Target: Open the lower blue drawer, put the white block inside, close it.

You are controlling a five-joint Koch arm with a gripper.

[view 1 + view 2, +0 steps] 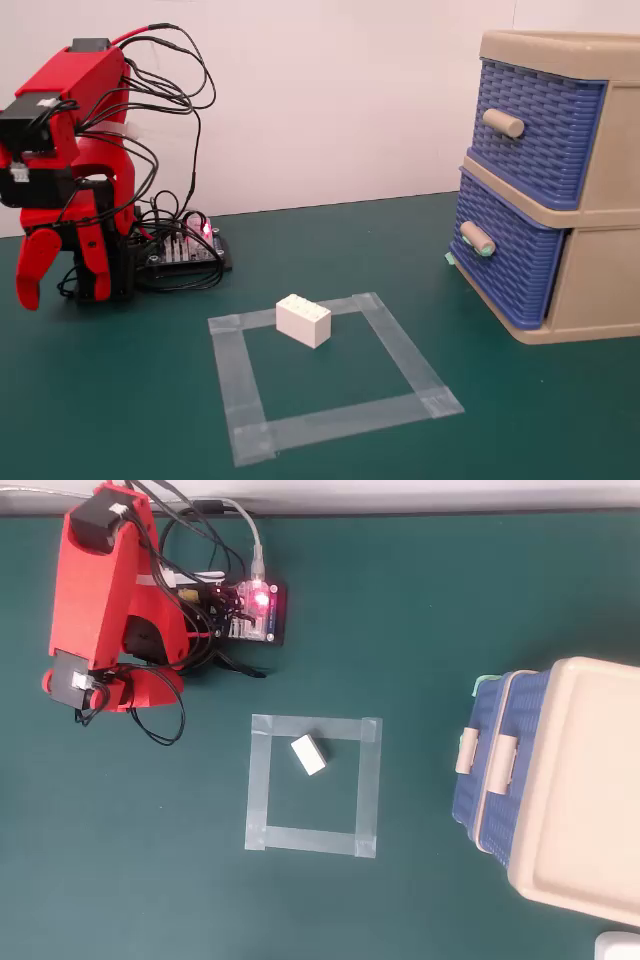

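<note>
White block [303, 321] lies well apart from the fingers [60, 270].

arm: your red arm [105, 600] sits folded at the upper left of the green worktop [400, 620], cables looping off it.
hand: you can't make it out from above; it is tucked under the arm.
board: a small circuit board [255, 610] with a pink light lies just right of the arm's base.
tape square: a clear tape square [262, 780] marks the worktop's middle.
white block: the white block [309, 754] lies tilted inside the square, near its top edge.
cabinet: the beige cabinet [580, 800] stands at the right, well apart from the block, blue drawer fronts [475, 815] and two beige knobs [483, 757] facing left.
</note>
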